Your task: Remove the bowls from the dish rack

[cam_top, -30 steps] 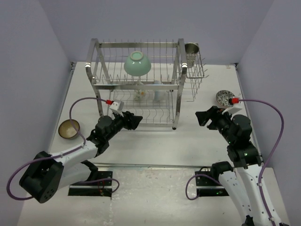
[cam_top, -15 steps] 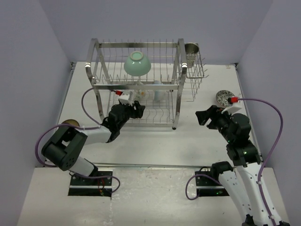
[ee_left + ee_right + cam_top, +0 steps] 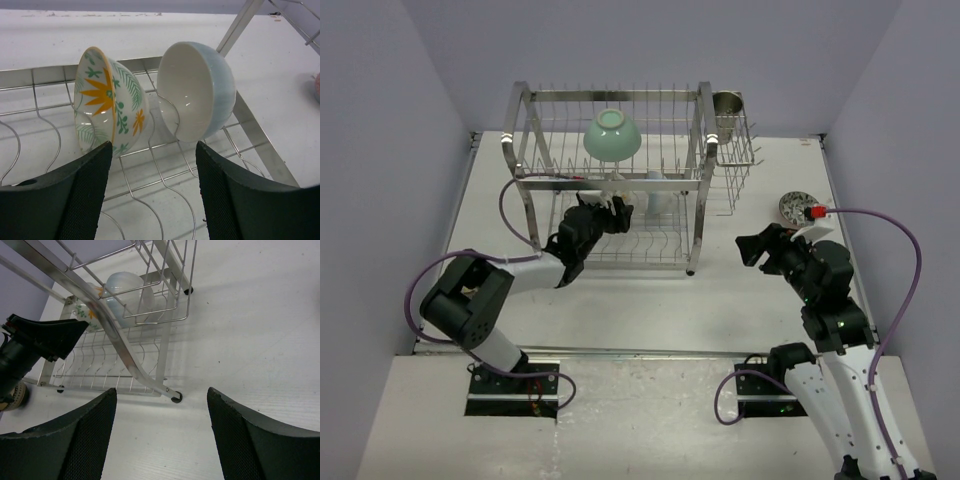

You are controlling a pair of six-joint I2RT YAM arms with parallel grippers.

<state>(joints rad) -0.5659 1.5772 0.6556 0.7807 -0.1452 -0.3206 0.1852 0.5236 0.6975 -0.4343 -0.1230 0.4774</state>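
The dish rack (image 3: 692, 165) stands mid-table. A mint-green bowl (image 3: 612, 135) lies upside down on its top tier. On the lower tier a white bowl with yellow flowers (image 3: 107, 102) and a pale blue bowl (image 3: 197, 90) stand on edge in the wires. My left gripper (image 3: 617, 213) is open and empty inside the lower tier, just short of these two bowls; in the left wrist view its midpoint (image 3: 152, 192) is below them. My right gripper (image 3: 750, 248) is open and empty over the table, right of the rack. A pinkish patterned bowl (image 3: 797, 208) sits on the table behind it.
A steel cup (image 3: 727, 105) stands in the wire side basket (image 3: 738, 160). The rack's front foot (image 3: 175, 399) is close ahead of my right gripper (image 3: 160, 435). A dark brown bowl (image 3: 17, 392) sits on the table at the left, mostly hidden by my left arm from above.
My left arm has stretched forward, carrying its gripper from above the table in front of the rack into the lower tier. The right arm has not moved.
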